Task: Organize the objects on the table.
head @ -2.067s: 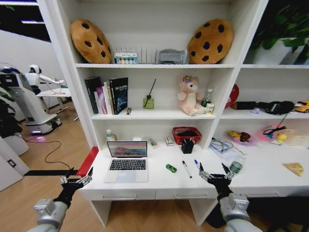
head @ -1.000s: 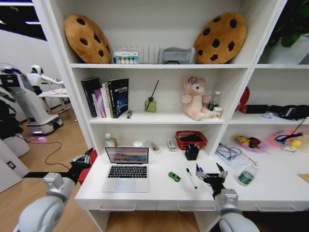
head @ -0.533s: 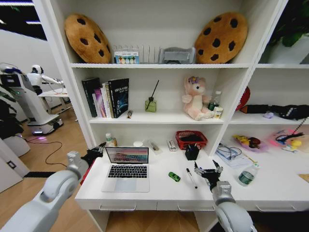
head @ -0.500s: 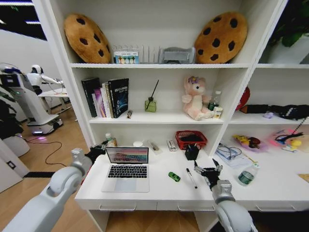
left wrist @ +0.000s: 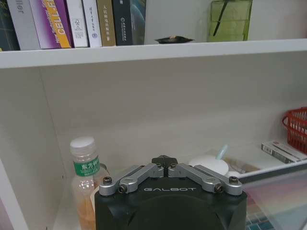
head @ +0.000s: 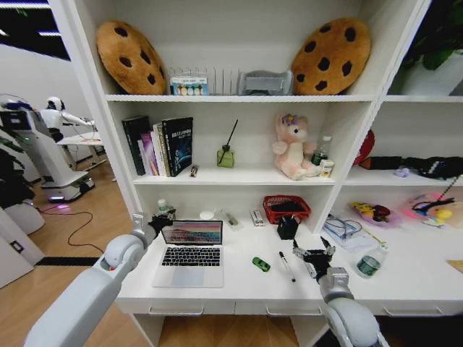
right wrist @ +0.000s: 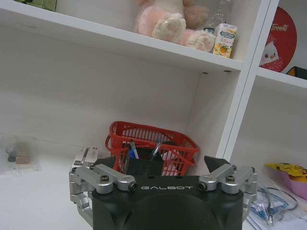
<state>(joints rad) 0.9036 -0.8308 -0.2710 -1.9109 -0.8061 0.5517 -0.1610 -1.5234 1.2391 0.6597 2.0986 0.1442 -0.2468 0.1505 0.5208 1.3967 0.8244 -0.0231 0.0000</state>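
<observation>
Silver open laptop (head: 191,247): left gripper (head: 160,219) closed beside lid; right gripper (head: 315,255) spread near black pen (head: 286,267). Next, probably shut lid.

We are in a robotics lab staged as a home study: white desk (head: 239,278) with laptop (head: 191,249) at centre frame, shelves (head: 231,173) holding books (head: 160,143), and another robot (head: 32,144) at left edge.
</observation>
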